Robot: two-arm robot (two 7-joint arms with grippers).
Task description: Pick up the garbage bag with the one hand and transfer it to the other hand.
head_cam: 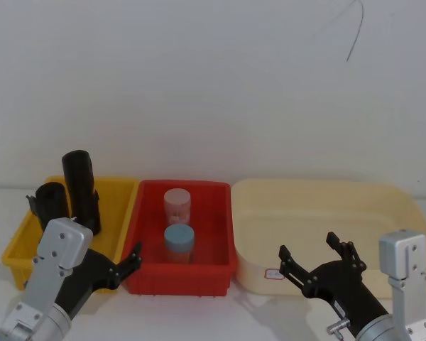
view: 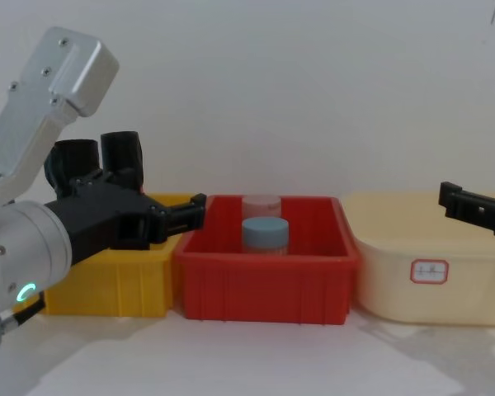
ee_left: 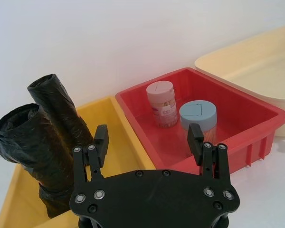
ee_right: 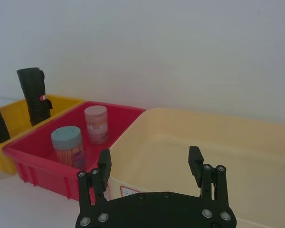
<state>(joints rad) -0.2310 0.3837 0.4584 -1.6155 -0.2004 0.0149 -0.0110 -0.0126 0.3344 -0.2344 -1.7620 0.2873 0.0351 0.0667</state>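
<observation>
The garbage bag (head_cam: 51, 202), a thick black crinkly roll, stands at the left of the yellow bin (head_cam: 117, 206). It also shows in the left wrist view (ee_left: 23, 142) and the chest view (view: 74, 157). A slimmer black roll (head_cam: 80, 188) with a small reddish mark (ee_right: 43, 98) leans beside it. My left gripper (head_cam: 128, 264) hovers open and empty in front of the yellow bin, short of the bag (ee_left: 148, 135). Over the front wall of the cream bin (head_cam: 319, 206), my right gripper (head_cam: 307, 245) is open with nothing between its fingers (ee_right: 150, 156).
A red bin (head_cam: 220, 273) between the yellow and cream bins holds a blue-lidded jar (head_cam: 179, 243) and a pale pink-lidded jar (head_cam: 177, 204). The three bins stand side by side against a white wall on a white table.
</observation>
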